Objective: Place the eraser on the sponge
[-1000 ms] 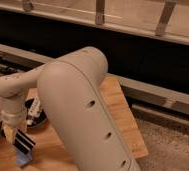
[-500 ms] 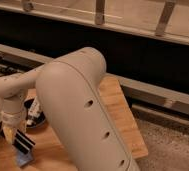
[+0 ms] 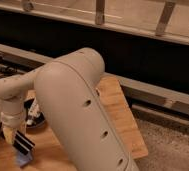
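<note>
My gripper hangs low at the bottom left of the camera view, at the end of the pale forearm. Right under it lies the blue-grey sponge on the wooden table; only a small part of the sponge shows past the gripper. The eraser is the black block with pale stripes at the gripper, just above the sponge; a yellowish piece sits on the gripper's left side and I cannot tell what it is. My big upper arm fills the middle of the view and hides much of the table.
A round black bowl with a white thing in it sits just behind the gripper. The table's right edge drops to a speckled floor. A dark wall with a ledge and railing posts runs behind.
</note>
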You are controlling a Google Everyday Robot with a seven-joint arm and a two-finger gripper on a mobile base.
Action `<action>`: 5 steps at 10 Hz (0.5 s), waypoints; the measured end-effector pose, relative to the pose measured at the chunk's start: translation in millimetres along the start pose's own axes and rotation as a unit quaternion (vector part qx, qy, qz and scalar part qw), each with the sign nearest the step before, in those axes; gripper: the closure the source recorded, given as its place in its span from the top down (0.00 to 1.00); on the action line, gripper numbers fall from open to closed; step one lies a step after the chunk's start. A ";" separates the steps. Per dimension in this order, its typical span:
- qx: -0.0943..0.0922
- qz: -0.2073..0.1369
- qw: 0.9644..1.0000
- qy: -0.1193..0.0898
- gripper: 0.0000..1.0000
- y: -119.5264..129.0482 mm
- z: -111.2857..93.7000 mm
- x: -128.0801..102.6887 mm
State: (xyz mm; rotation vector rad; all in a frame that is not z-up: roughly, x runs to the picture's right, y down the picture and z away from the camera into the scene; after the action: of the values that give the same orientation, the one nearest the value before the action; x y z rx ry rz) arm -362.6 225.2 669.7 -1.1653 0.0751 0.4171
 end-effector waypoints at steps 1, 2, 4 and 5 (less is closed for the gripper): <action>0.000 0.001 1.000 0.000 0.51 -0.6 0.8 0.2; 0.001 0.001 1.000 0.000 0.51 -0.7 1.6 -0.2; 0.002 0.000 1.000 0.001 0.51 -0.7 3.5 -0.3; 0.002 0.000 1.000 0.002 0.51 -1.3 4.5 0.1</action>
State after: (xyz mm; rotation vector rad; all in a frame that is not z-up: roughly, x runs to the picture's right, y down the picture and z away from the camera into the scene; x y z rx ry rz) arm -362.7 228.9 672.6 -1.1625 0.0788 0.4147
